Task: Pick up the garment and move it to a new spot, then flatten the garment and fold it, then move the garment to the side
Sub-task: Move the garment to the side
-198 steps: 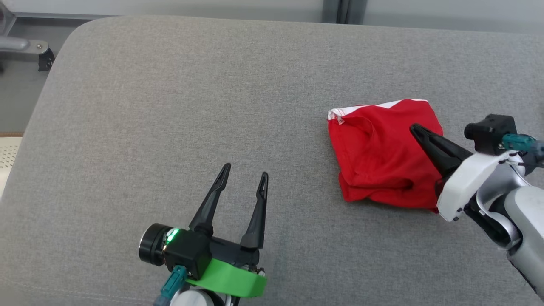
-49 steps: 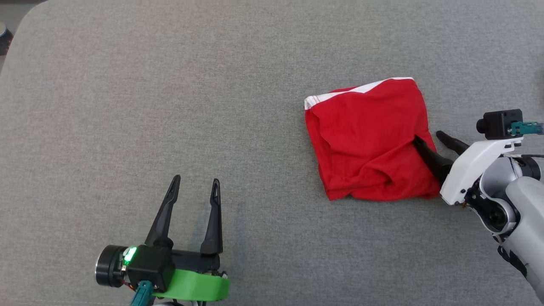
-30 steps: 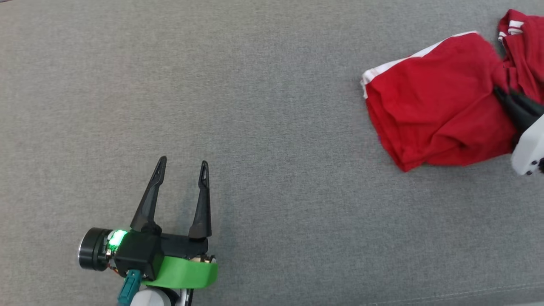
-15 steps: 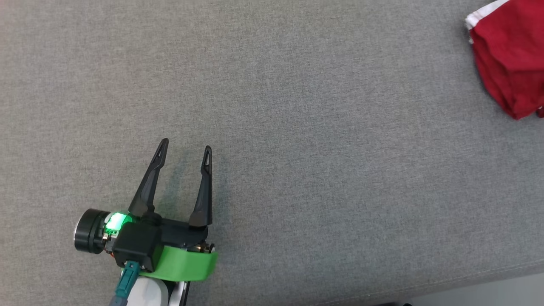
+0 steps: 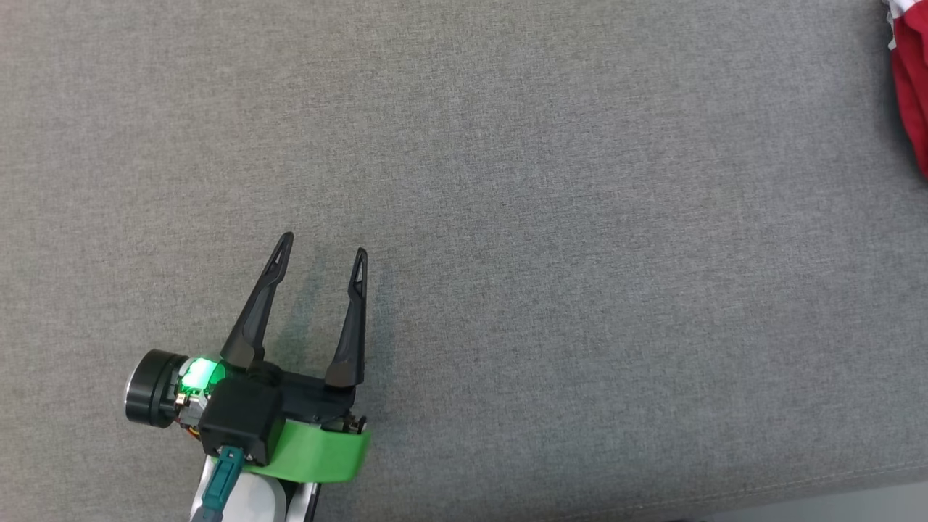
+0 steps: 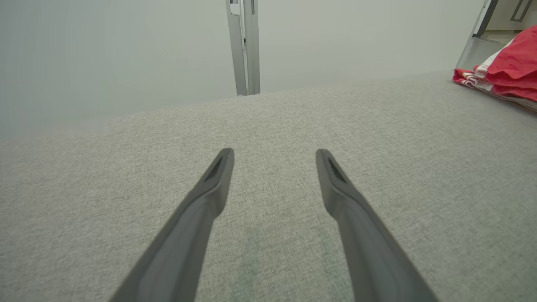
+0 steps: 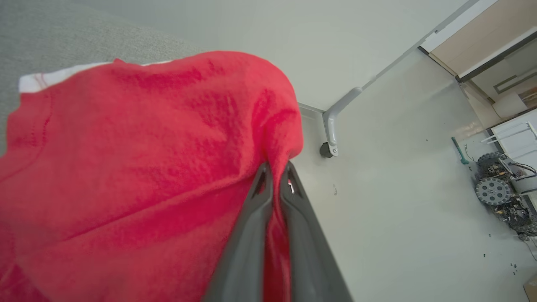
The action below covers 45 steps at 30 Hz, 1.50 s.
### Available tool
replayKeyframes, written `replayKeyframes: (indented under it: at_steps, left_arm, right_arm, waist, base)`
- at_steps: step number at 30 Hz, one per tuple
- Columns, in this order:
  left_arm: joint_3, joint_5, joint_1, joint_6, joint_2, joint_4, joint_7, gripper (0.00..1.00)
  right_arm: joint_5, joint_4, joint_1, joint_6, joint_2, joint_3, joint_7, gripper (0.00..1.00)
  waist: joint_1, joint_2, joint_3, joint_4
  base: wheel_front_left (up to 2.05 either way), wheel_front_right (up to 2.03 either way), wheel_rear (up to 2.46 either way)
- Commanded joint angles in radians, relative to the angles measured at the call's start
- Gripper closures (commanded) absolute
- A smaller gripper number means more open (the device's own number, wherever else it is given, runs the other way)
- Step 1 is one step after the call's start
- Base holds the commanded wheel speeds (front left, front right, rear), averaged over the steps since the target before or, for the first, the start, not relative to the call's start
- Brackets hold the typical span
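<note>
Change noted: the head camera has swung left, so the grey fabric surface (image 5: 551, 217) now dominates its view. The red garment (image 5: 915, 109) shows as a sliver well off to the right of the left gripper (image 5: 323, 243).

The real change is at the other arm. A moment back its jaws stood spread at the garment's edge. Now the right gripper (image 7: 277, 165) is pressed together, pinching a fold of the red cloth. The cloth humps up over the fingertips and drapes to that gripper's left, with white trim at the far corner. In the left wrist view, the garment's striped lower edge seems to touch the surface, though I can't be sure.

Reading: the folded garment is being moved to the side, with the cloth lifted in part. Only finishing the setting aside remains. From a single pinch, expect it to hang bunched.

The left gripper has moved, its jaws spread wide with nothing between them, low over bare surface.

Surface: even weave, with a seam near the front edge.

Room:
- pale floor (image 7: 398, 209) beyond the right gripper
- metal post (image 6: 245, 46) straight ahead of the left gripper
- caster leg (image 7: 331, 134) just past the right fingertips
- small wheeled machine (image 7: 499, 184) far to their right
</note>
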Motion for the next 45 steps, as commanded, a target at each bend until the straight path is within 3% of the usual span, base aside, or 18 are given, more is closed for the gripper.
replayKeyframes:
  at_steps: [1,2,3,4,10,15,23,28,34,39,45]
  left_arm:
    - [0.0,0.001,0.002,-0.004,0.009,-0.004,0.0,0.0]
    - [0.0,0.002,0.004,-0.003,0.011,-0.004,0.0,0.0]
    - [-0.001,0.004,0.004,-0.003,0.013,-0.006,0.0,0.0]
    - [-0.003,0.005,0.003,-0.003,0.013,-0.008,0.001,0.0]
    - [-0.019,-0.001,0.006,-0.001,0.011,-0.002,0.001,0.0]
    - [-0.028,-0.022,0.021,0.012,0.002,0.02,0.001,0.0]
    - [-0.014,-0.062,0.073,0.053,-0.008,0.066,0.0,0.0]
    - [0.007,-0.096,0.116,0.078,-0.012,0.081,0.001,0.0]
    - [0.035,-0.129,0.174,0.102,-0.014,0.077,0.0,0.0]
    - [0.057,-0.127,0.225,0.118,-0.015,0.071,0.0,0.0]
    - [0.082,-0.143,0.299,0.122,-0.014,0.052,0.0,0.0]
  right_arm:
    - [-0.029,0.015,-0.019,-0.002,0.014,-0.023,-0.005,0.93]
    - [-0.045,0.028,-0.021,-0.002,0.029,-0.041,-0.008,0.88]
    - [-0.058,0.042,-0.027,-0.002,0.04,-0.062,-0.015,0.51]
    - [-0.091,0.057,-0.033,-0.002,0.048,-0.087,-0.028,0.0]
    - [-0.262,0.102,-0.021,-0.002,0.117,-0.195,-0.14,0.0]
    - [-0.278,0.058,0.054,-0.002,0.231,-0.219,-0.245,0.0]
    - [-0.15,-0.282,0.333,-0.002,0.406,-0.167,-0.265,0.0]
    - [-0.153,-0.427,0.498,-0.002,0.515,-0.142,-0.265,0.0]
    - [-0.199,-0.53,0.631,-0.002,0.643,-0.105,-0.265,0.0]
    - [-0.247,-0.615,0.744,-0.002,0.736,-0.144,-0.265,0.0]
    - [-0.264,-0.64,0.849,-0.002,0.774,-0.136,-0.265,0.0]
  waist:
    - [-0.0001,-0.0001,-0.003,-0.001]
    - [-0.0001,-0.0001,-0.005,-0.001]
    - [-0.0001,-0.0001,-0.006,-0.001]
    - [-0.0001,-0.0001,-0.008,-0.001]
    - [-0.0001,-0.0001,-0.043,0.003]
    - [-0.0001,-0.0001,-0.117,0.012]
    - [-0.0001,-0.0001,-0.284,0.03]
    - [-0.0001,-0.0001,-0.379,0.037]
    - [-0.0001,-0.0001,-0.46,0.035]
    - [-0.0001,-0.0001,-0.509,0.039]
    - [-0.0001,-0.0001,-0.557,0.032]
  base:
    - [0.0,0.0,0.0]
    - [0.0,0.0,0.0]
    - [0.0,0.0,0.0]
    - [0.0,0.0,0.0]
    - [0.0,0.0,0.0]
    - [0.0,0.0,0.0]
    - [0.0,0.0,0.0]
    - [0.0,0.0,0.0]
    - [0.0,0.0,0.0]
    - [0.0,0.0,0.0]
    - [0.0,0.0,0.0]
